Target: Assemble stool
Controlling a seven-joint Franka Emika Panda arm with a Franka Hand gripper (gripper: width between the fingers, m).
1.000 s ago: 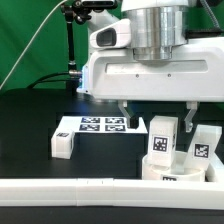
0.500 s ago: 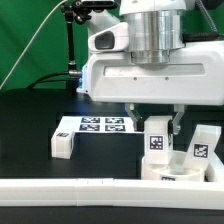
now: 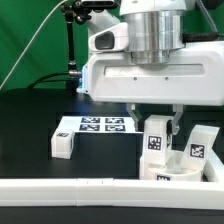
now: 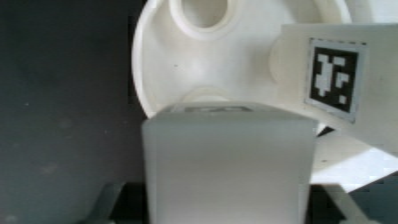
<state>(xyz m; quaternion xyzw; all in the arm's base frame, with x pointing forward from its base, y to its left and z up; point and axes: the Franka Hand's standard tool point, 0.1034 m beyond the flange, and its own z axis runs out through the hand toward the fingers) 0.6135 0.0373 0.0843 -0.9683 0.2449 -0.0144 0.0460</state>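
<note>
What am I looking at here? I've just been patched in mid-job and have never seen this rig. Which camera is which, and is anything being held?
The big white machine is a robot arm. Its gripper has two fingers pointing down. The exterior view comes from a camera off the arm, and the wrist view looks down from the arm's wrist.

On the black table lie the marker board, a loose leg and the round seat disc. A second leg stands at the seat, and a long white rail lies in front.

The gripper appears shut on a third leg, upright at the seat. I cannot tell whether it touches.
</note>
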